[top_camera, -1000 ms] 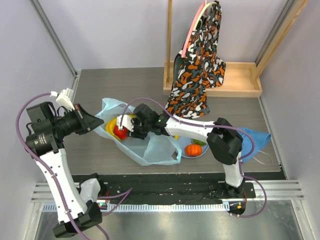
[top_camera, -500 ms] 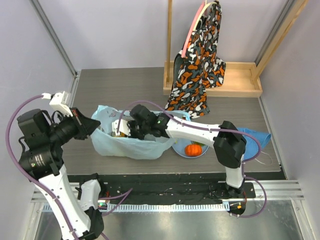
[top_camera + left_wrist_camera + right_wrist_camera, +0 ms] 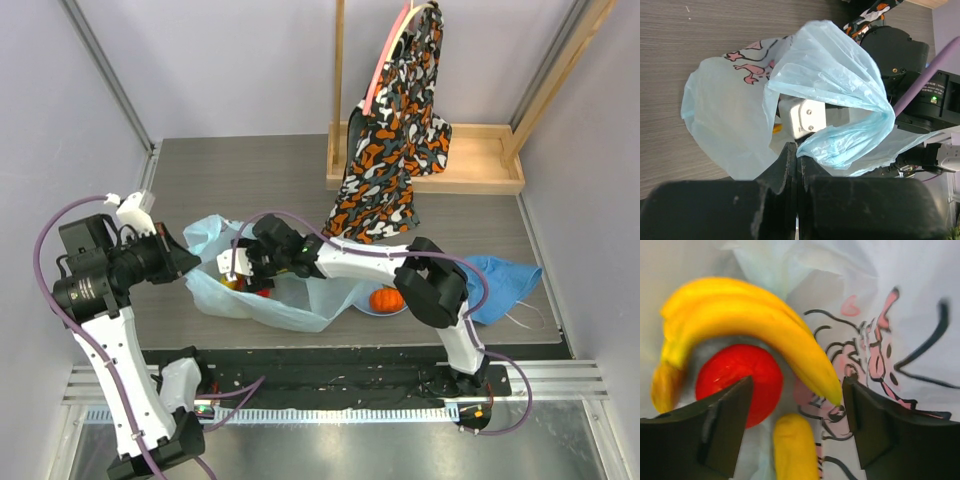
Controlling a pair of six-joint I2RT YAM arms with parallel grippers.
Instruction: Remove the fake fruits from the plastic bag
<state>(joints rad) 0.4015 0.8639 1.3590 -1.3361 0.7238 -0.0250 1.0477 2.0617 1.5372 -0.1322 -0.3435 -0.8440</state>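
Note:
The light-blue plastic bag [image 3: 262,300] with pink prints lies left of centre on the table. My left gripper [image 3: 188,266] is shut on the bag's rim [image 3: 840,140] and holds its mouth open. My right gripper [image 3: 240,268] reaches inside the bag, jaws open. In the right wrist view the yellow banana bunch [image 3: 745,325] and the red round fruit [image 3: 737,382] lie between the open fingers [image 3: 722,425]. The orange ribbed fruit [image 3: 386,299] sits on the pale-blue plate [image 3: 372,310] right of the bag. The green fruit is hidden.
A patterned orange, black and white cloth [image 3: 395,130] hangs from a wooden rack [image 3: 470,160] at the back right. A solid blue cloth [image 3: 500,285] lies at the right, behind my right arm.
My left gripper has shifted slightly with the bag rim. My right gripper has moved further left. The bag has slumped lower and wider.

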